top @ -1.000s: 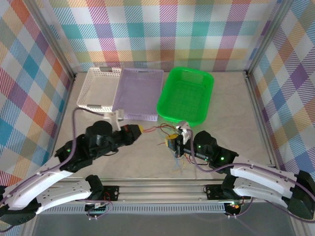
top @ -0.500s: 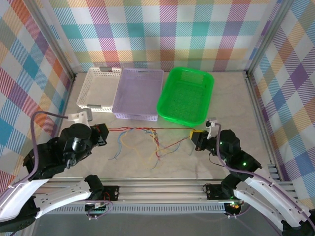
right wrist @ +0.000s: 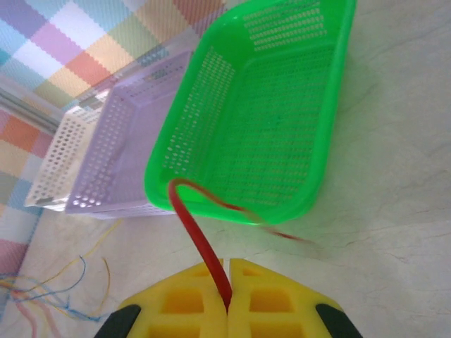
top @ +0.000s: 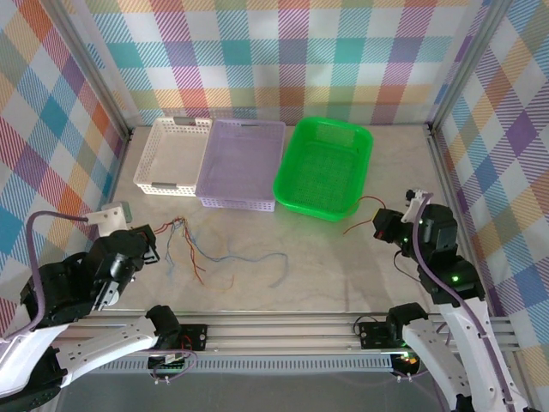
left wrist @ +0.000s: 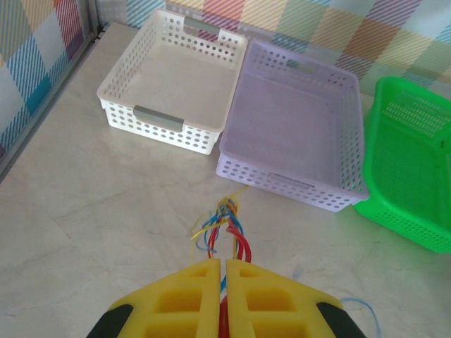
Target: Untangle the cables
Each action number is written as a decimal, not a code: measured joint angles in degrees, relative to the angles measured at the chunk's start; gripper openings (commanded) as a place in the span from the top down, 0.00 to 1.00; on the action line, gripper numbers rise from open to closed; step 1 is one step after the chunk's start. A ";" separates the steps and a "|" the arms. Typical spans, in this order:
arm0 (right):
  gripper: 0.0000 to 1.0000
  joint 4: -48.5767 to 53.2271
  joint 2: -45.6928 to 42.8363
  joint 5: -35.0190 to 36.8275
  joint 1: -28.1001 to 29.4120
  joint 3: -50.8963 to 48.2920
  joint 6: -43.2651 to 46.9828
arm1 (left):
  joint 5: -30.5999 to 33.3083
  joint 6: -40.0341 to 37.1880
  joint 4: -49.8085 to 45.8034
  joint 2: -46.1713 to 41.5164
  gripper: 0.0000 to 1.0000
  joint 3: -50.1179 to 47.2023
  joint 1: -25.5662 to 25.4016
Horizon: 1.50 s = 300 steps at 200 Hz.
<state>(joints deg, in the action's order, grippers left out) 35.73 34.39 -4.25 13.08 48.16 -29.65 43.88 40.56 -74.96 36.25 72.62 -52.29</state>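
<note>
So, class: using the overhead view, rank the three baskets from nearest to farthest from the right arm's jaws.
1. Green basket: right end of the row, just beyond and left of them.
2. Purple basket: middle of the row.
3. White basket: left end, across the table.

The left arm [top: 81, 287] sits folded at the left, its wrist raised. The left gripper [left wrist: 220, 266] is clamped on the cables [left wrist: 225, 211]. The right arm [top: 455, 296] stands along the right side, and the right gripper [right wrist: 227, 267] points left, pinching a red cable [right wrist: 199, 241] — the two grippers well apart.
</note>
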 measured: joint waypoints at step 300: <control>0.49 -6.95 64.17 -5.18 -0.04 38.66 7.69 | -24.59 -7.17 33.53 20.61 1.00 -2.62 0.00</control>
<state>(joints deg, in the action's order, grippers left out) 28.77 98.56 -9.43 13.04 86.83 -21.96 19.29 33.39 -41.43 56.86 70.00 -52.29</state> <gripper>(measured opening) 0.485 0.070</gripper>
